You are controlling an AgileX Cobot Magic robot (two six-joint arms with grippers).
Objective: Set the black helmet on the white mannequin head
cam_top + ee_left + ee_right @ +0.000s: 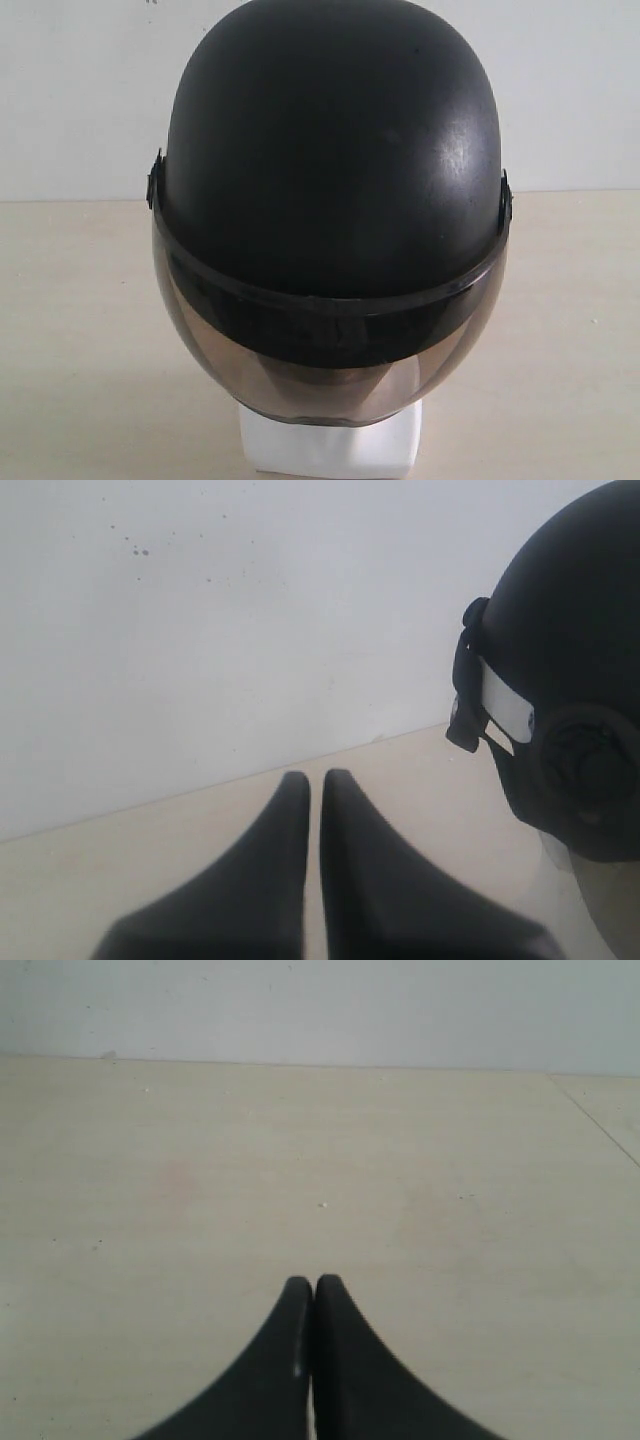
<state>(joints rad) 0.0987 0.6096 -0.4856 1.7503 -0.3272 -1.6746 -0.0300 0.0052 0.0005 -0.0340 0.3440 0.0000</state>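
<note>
Helmet [330,170] seated over the mannequin head [330,448] on the desk [80,330]; only the head's white base shows below the visor [250,360]. Your left gripper [315,780] and right gripper [314,1285] are pressed together, empty. Placement appears complete; you need only check the fit.

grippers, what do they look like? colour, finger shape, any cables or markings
The left gripper and right gripper look alike: each has two matte black fingers, broad at the base, curving in to slim rounded tips. No cables, labels or markings show. The arms themselves are in no view.
</note>
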